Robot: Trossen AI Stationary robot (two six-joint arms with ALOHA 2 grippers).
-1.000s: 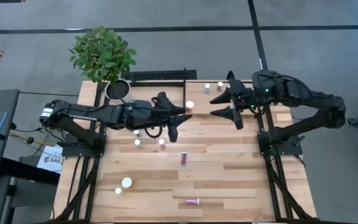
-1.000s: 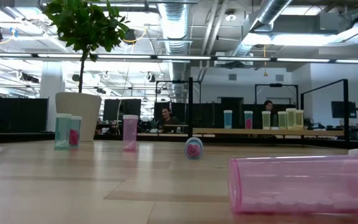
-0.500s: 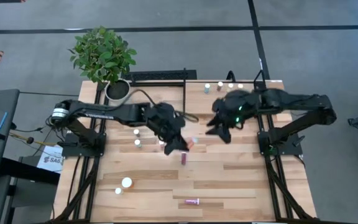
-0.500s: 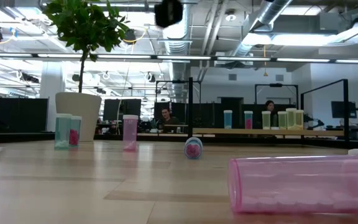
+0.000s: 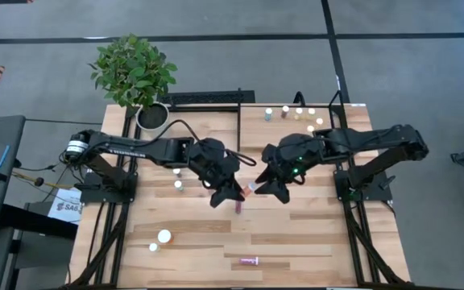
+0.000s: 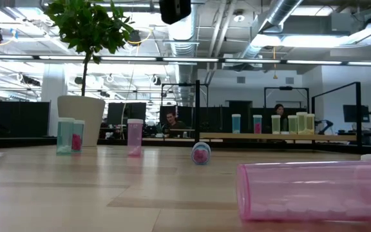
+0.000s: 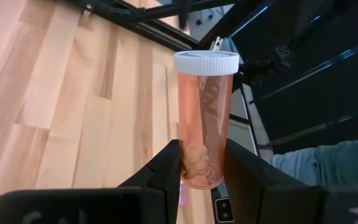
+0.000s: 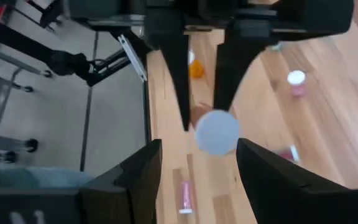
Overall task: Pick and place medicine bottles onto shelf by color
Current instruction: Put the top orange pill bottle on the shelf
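An orange medicine bottle (image 7: 202,118) with a white cap hangs over the table's middle, with my left gripper (image 5: 230,193) shut on it. My right gripper (image 5: 269,182) faces the bottle's cap (image 8: 217,132) from the right. Its fingers are open, one on either side of the cap and wider than it; I see no touch. The shelf (image 6: 263,136) stands at the far side with several bottles (image 5: 299,112) upright on it. Loose bottles are on the table: a magenta one (image 5: 238,205) and a pink one (image 5: 250,260) lie flat, and others (image 5: 178,185) stand upright. My left gripper pinches the bottle's bottom end (image 7: 199,175) between its two fingers (image 7: 165,168). The fingers come from the table's left, slanting down, and lie along the bottle. The bottle sticks out ahead of them, cap end toward my right gripper, lifted clear of the table.
A potted plant (image 5: 151,115) stands at the far left corner beside a black frame (image 5: 208,98). Two white-capped bottles (image 5: 164,236) stand near the left front. A big pink bottle (image 6: 314,190) lies close to the low camera. People sit in the room beyond the table.
My left gripper has carried the bottle from the far middle toward the near edge and down, rolling its wrist, and has then stayed still. My right gripper has swung from the far right toward the table's middle and down, up to the bottle's cap end.
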